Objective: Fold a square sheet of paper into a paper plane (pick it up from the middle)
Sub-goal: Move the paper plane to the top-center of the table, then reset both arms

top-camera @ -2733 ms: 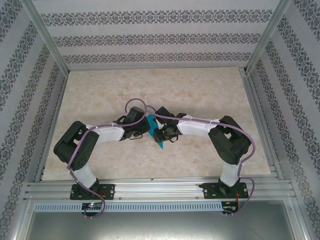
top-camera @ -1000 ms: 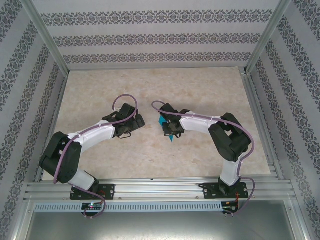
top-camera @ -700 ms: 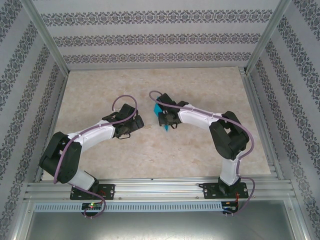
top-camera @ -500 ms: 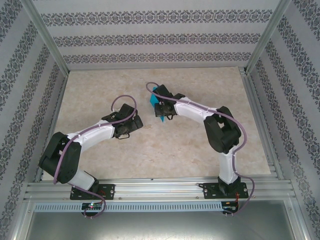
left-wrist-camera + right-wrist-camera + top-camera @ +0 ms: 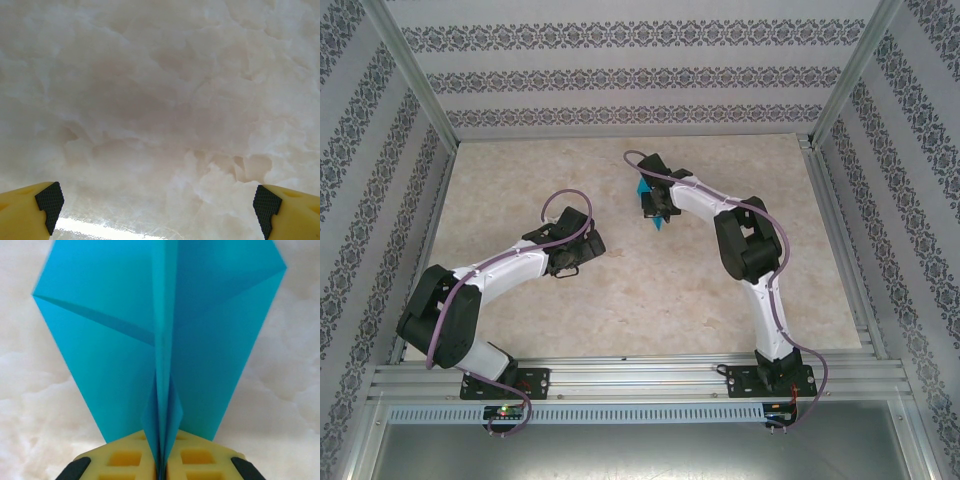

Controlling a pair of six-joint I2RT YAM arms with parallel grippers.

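The paper plane (image 5: 165,340) looks fully folded, keel grasped by the right hand (image 5: 161,462); left hand (image 5: 157,202) released; only set-down left.

Teal-blue paper plane (image 5: 200,340), sharply creased, wings apart, keel in right gripper (image 5: 161,462)

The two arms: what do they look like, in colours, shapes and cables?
The left arm and the right arm have white rounded links with black joints and black bases. A purple cable runs along each. The left hand has yellow fingers with black textured pads; the right hand has yellow fingers too.
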